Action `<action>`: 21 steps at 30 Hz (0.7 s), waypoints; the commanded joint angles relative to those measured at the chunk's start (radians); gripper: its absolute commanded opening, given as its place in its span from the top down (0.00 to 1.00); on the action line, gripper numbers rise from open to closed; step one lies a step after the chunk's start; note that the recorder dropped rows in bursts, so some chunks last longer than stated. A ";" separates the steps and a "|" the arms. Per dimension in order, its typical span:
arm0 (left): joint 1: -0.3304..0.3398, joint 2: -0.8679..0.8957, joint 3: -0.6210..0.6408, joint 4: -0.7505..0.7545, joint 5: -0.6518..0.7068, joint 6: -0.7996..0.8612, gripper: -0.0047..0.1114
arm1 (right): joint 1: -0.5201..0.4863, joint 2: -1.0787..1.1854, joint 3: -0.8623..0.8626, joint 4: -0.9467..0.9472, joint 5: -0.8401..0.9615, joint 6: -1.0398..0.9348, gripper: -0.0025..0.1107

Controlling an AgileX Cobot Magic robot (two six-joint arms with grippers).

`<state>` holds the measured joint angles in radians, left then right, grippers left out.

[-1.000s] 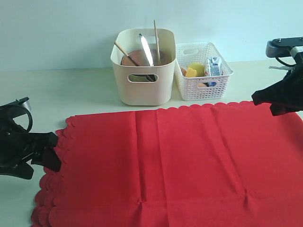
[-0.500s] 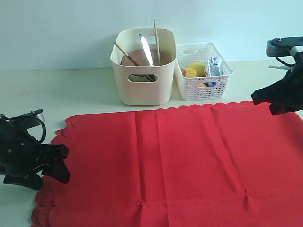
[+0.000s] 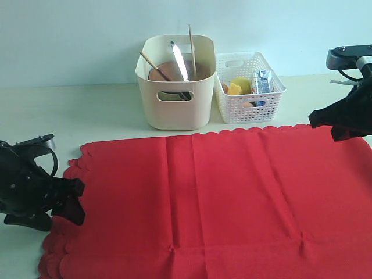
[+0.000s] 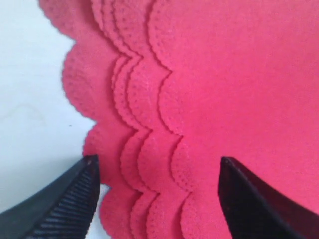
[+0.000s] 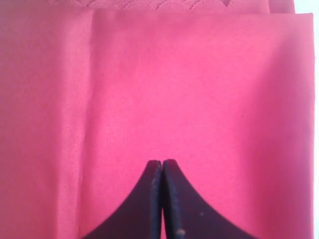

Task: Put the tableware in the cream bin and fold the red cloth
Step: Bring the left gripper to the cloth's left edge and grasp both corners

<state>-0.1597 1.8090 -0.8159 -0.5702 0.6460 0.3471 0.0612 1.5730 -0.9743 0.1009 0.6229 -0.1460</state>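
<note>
- Left gripper (image 4: 158,163), jaws spread wide and empty, straddles the red cloth's (image 3: 221,197) layered scalloped left edge.
- Right gripper (image 5: 162,164), jaws pressed together, hangs over the cloth's far right corner.
- Cream bin (image 3: 174,110), just behind the cloth's far edge, holds plate (image 3: 165,71), knife (image 3: 179,61), chopsticks (image 3: 192,46).

Bare table (image 3: 87,110) lies open left of the cream bin (image 3: 174,113); a white basket (image 3: 249,109) blocks its right side.

Exterior: raised, mid-distance, looks across red cloth (image 3: 203,197) toward back. Left wrist: close, down on its scalloped edge. Right wrist: close, down on cloth. Cloth shared.
</note>
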 commanded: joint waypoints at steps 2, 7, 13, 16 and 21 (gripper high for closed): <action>-0.004 0.001 0.003 0.078 -0.022 -0.071 0.39 | -0.004 -0.001 0.002 0.014 -0.010 -0.001 0.98; -0.006 0.001 0.003 0.078 -0.020 -0.074 0.39 | -0.004 -0.001 0.002 0.029 -0.012 -0.009 0.98; -0.051 0.052 0.003 0.036 0.009 -0.059 0.39 | -0.004 -0.001 0.002 0.029 -0.014 -0.009 0.98; -0.051 0.065 0.003 -0.059 0.030 0.029 0.39 | -0.004 -0.001 0.002 0.029 -0.016 -0.009 0.98; -0.051 0.066 0.003 -0.185 0.065 0.171 0.47 | -0.004 -0.001 0.002 0.029 -0.018 -0.009 0.98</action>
<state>-0.2018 1.8449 -0.8283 -0.7228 0.6953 0.4705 0.0612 1.5730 -0.9743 0.1275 0.6170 -0.1460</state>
